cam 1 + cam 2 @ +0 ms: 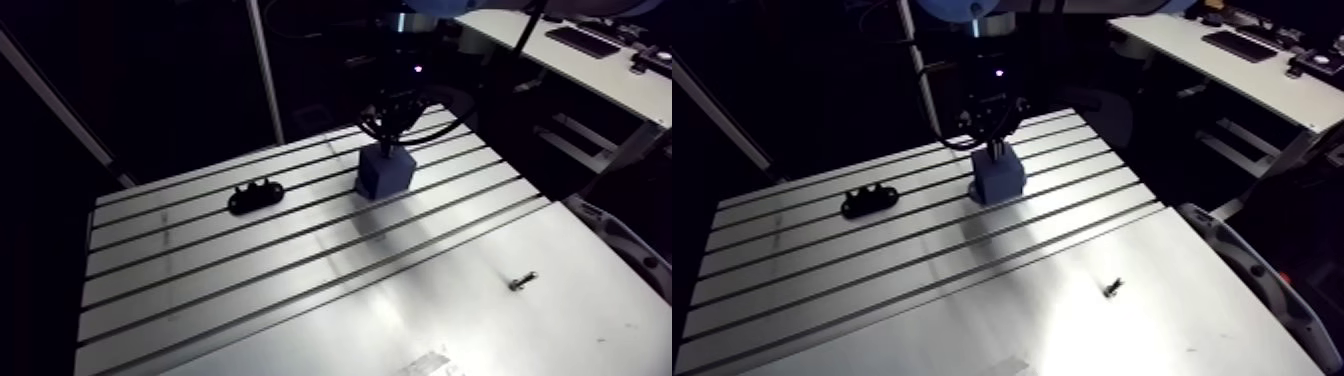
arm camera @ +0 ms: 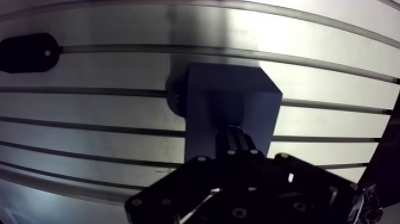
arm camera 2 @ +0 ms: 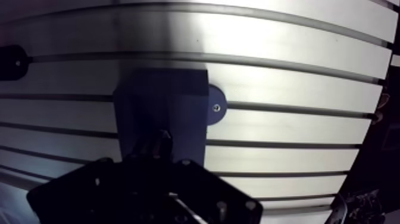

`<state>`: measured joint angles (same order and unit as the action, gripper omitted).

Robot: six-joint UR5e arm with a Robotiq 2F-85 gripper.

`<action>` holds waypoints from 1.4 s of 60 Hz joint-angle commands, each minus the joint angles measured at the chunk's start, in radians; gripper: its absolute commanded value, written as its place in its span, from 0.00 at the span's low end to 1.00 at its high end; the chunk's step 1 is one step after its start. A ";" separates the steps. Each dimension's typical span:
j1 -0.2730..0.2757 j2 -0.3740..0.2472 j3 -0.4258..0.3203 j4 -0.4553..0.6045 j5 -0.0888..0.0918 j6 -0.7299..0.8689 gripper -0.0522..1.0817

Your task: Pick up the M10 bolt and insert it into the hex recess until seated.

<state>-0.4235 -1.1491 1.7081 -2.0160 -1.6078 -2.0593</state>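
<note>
**Tool**, one. It stands straight above the block, tips at the top face. The fingers are drawn narrow, and nothing shows between them. This looks like alignment over the insertion spot.

**Block**, one, blue and upright on the slotted part of the tabletop. A round foot with a screw sits at its side, probably to hold it fast against a downward push. The hex recess is hidden under the tool.

**Black bracket**, one. It lies flat across a slot, well apart from the block and not involved in the work.

**Bolt**, one small metal piece, most likely a spare. It lies on its side on the plain plate beyond the slots, well apart from both tool and block, and nothing touches it. As things lie, the pick-up seems done and the tool is at the right end of the job.

**Tabletop**, one, part slotted and part plain sheet.
</note>
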 commanded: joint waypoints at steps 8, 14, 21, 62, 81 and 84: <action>0.000 0.001 0.002 -0.001 0.001 -0.003 1.00; 0.000 0.001 0.003 -0.001 0.001 -0.005 1.00; -0.001 0.001 0.002 -0.001 0.001 -0.008 1.00; -0.002 0.007 0.002 -0.002 0.003 -0.011 1.00; -0.002 0.007 0.000 -0.001 0.003 -0.012 1.00; -0.003 0.006 -0.001 -0.001 0.003 -0.012 1.00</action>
<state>-0.4250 -1.1424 1.7091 -2.0170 -1.6053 -2.0715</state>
